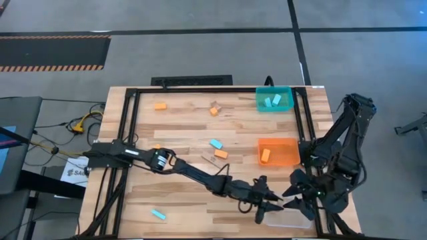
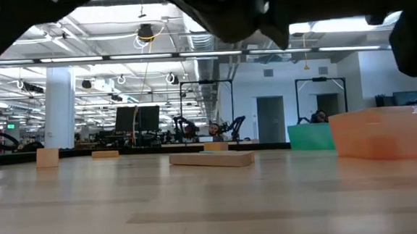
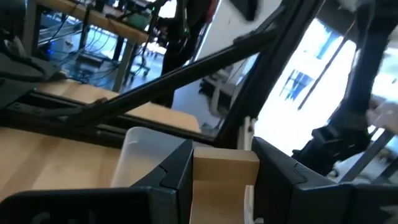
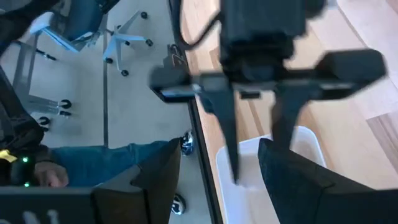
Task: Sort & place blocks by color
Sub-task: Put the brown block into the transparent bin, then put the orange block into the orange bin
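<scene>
My left gripper (image 1: pixel 267 203) reaches across the table to its near right corner, above the clear bin (image 1: pixel 288 219), and is shut on a tan wooden block (image 3: pixel 225 177). The clear bin's rim (image 3: pixel 142 149) shows just beyond the fingers. My right gripper (image 1: pixel 295 193) waits open close by, over the same bin (image 4: pixel 273 180). Loose on the table lie orange blocks (image 1: pixel 160 105) (image 1: pixel 221 154), cyan blocks (image 1: pixel 215 143) (image 1: pixel 157 214) and tan blocks (image 1: pixel 209 160) (image 1: pixel 215 105). One orange block lies in the orange bin (image 1: pixel 288 159), and cyan blocks lie in the teal bin (image 1: pixel 283 107). My left gripper pinches the tan block between its two fingers (image 3: pixel 180 171), one on each of two opposite side faces (image 3: pixel 202 180). The block's far end (image 3: pixel 225 155) sits just short of the fingertips. It is lifted clear, over the clear bin's edge.
A black frame (image 1: pixel 130 133) runs around the work area, with a post along the right side (image 1: pixel 305 120). The right arm (image 1: pixel 343 147) stands right of the orange bin. In the low view a flat tan block (image 2: pixel 211 159) lies mid-table. A person's leg in jeans (image 4: pixel 112 165) shows beside the table.
</scene>
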